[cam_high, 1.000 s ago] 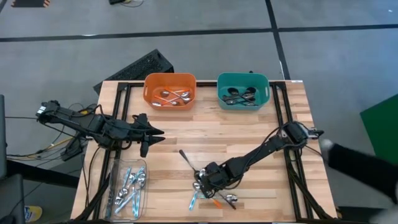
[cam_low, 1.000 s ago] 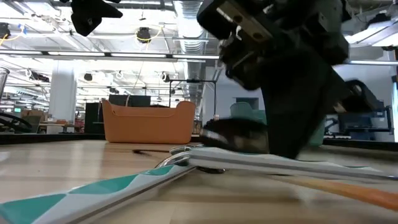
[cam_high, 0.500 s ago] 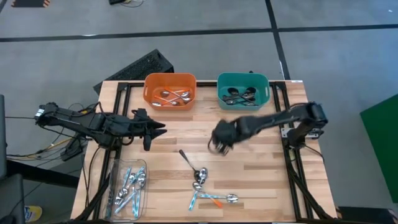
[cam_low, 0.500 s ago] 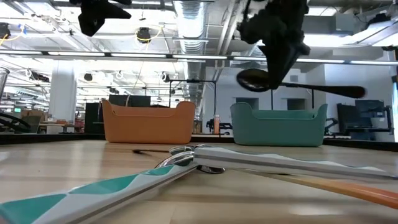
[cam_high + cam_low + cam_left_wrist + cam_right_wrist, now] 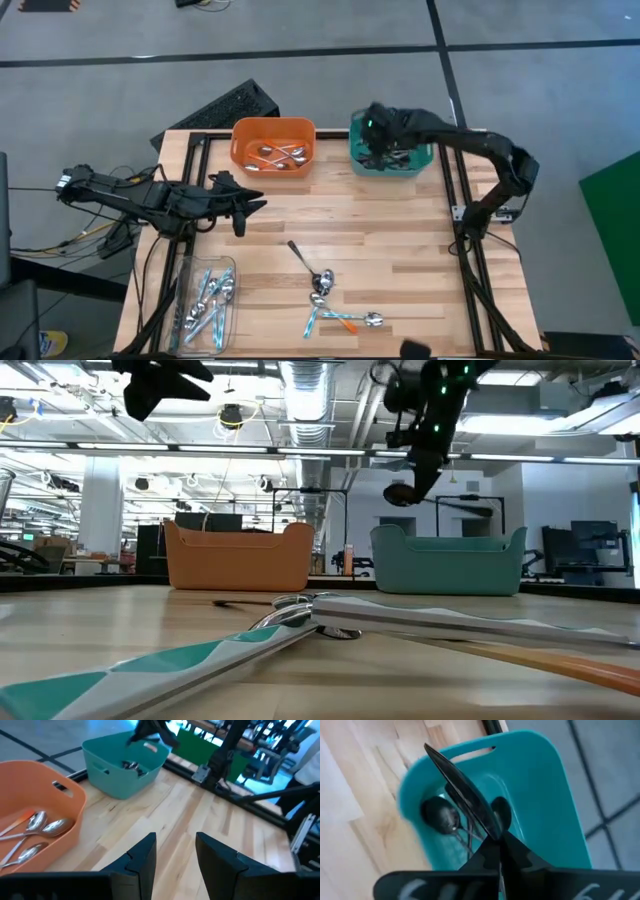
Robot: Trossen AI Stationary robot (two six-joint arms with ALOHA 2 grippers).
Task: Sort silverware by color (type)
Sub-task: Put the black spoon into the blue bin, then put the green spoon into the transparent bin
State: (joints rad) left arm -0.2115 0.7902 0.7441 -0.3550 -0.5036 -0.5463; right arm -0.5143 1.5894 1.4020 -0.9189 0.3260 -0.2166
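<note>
My right gripper (image 5: 376, 127) is high over the teal bin (image 5: 425, 150) at the far right, shut on a dark spoon (image 5: 440, 502). The bin holds other dark spoons (image 5: 440, 817). My left gripper (image 5: 256, 206) hangs open and empty above the table's left middle. A loose pile lies flat near the front edge: a dark spoon (image 5: 303, 260), two light-blue-handled spoons (image 5: 313, 322) and an orange-handled spoon (image 5: 346, 324). My right gripper pinches the dark spoon between its two fingers, on the handle close to the bowl (image 5: 418, 492). The fingers (image 5: 428, 455) come from above and lie across the spoon. The spoon is lifted clear above the teal bin, about level, and its handle (image 5: 465, 790) sticks out past the fingers.
An orange bin (image 5: 240, 140) with orange-handled spoons stands at the far edge, left of the teal bin. A clear tray (image 5: 186, 290) with light-blue-handled spoons lies at the front left. Black frame rails (image 5: 465, 240) run along both table sides.
My right gripper has risen from the loose pile near the front edge and swung toward the far edge, carrying the dark spoon lifted clear to above the teal bin. The rest of the pile has stayed in place.
</note>
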